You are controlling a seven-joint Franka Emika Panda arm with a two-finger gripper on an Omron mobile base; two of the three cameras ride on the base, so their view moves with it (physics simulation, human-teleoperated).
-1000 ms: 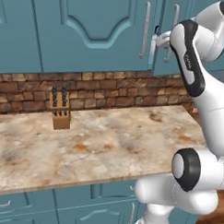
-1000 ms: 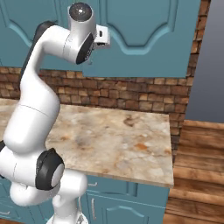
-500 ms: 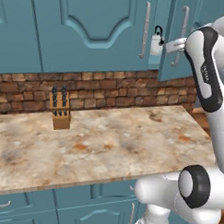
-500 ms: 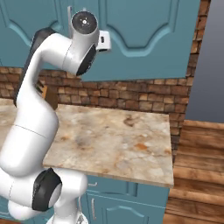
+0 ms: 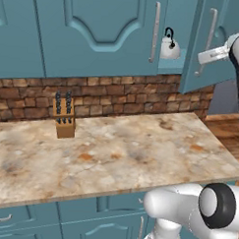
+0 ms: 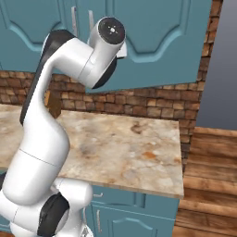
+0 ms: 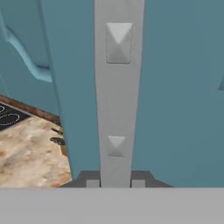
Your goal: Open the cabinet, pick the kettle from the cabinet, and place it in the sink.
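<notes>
The teal wall cabinet's right door (image 5: pixel 206 41) stands swung partly open toward me. My gripper (image 5: pixel 207 57) is shut on that door's vertical silver bar handle (image 7: pixel 118 100), with one small fingertip on each side of the bar at the bottom of the hand view, gripper (image 7: pixel 116 183). In the gap between the doors, the small silvery kettle (image 5: pixel 170 46) with its black looped handle sits on the cabinet shelf, to the left of my hand. The left door (image 5: pixel 95 32) is closed. The sink is out of view.
A wooden knife block (image 5: pixel 64 117) stands at the back left of the beige marbled counter (image 5: pixel 115 155), against the brick backsplash (image 5: pixel 122 94). The counter ends at the right, where a wooden floor (image 6: pixel 208 176) begins. A black stovetop corner (image 7: pixel 8 116) shows far left.
The right door has swung further open with my hand on its handle, which moved right and toward me. The kettle inside now shows more.
</notes>
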